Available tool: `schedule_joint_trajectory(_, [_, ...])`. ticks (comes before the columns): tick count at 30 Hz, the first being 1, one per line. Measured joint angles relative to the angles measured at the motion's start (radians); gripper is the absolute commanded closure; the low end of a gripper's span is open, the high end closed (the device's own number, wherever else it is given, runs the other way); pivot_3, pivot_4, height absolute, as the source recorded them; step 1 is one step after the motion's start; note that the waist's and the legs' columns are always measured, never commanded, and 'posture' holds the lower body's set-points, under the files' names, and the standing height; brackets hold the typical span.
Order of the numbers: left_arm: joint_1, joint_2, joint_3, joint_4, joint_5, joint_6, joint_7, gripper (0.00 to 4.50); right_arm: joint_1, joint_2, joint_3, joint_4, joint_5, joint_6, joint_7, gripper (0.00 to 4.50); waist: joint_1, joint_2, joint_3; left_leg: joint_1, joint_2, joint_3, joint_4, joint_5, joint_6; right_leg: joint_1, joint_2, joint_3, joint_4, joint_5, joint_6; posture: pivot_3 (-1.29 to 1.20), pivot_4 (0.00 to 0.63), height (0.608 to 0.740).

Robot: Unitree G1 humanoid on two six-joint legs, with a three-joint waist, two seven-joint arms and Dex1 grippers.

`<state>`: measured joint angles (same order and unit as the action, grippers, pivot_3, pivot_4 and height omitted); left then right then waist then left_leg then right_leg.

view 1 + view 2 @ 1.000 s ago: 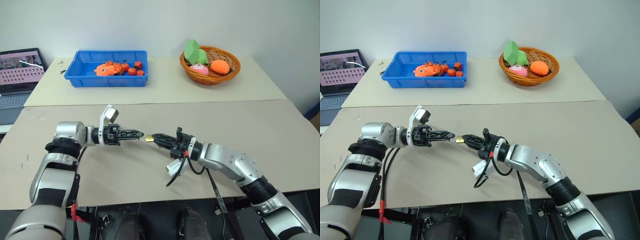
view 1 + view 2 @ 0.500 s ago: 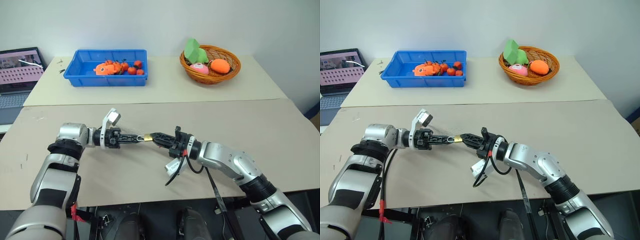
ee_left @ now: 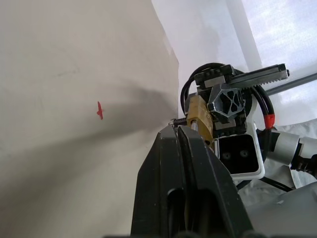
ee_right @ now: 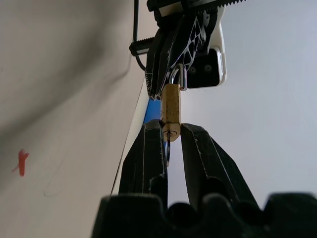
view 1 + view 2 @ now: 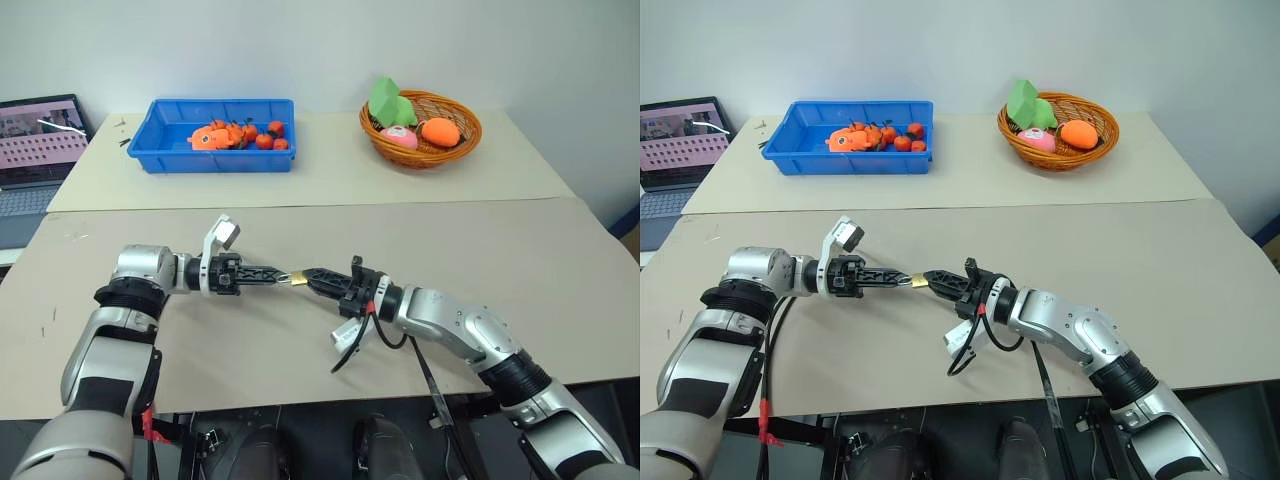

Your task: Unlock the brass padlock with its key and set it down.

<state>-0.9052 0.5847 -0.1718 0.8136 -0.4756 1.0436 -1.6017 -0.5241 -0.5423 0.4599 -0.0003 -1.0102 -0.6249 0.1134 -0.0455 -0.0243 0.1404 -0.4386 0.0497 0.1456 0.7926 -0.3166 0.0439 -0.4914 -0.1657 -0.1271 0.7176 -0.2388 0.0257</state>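
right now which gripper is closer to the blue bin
Left. The left gripper sits on the blue bin's side of the table, while the right gripper meets it from farther right, tip to tip.

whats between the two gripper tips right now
The tiny brass padlock bridges them: left gripper pinches its thin silvery shackle, right gripper clamps its body, clearest in the right wrist view.

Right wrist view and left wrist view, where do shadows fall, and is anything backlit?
Right wrist view: the brass padlock stands out against a bright pale wall, with a soft shadow across the table. Left wrist view: a darker shadow lies on the table beside the padlock.
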Motion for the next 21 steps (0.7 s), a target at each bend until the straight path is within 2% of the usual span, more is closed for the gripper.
schedule_joint_trajectory(21, [0.002, 0.002, 0.000, -0.018, 0.002, 0.009, 0.007, 4.39, -0.010, 0.000, 0.012, 0.041, 0.001, 0.000, -0.029, 4.40, 0.000, 0.000, 0.000, 0.000, 0.000, 0.000, 0.000, 0.000, 0.000, 0.000, 0.000, 0.000, 0.000, 0.000, 0.000, 0.00, 0.150, 0.676])
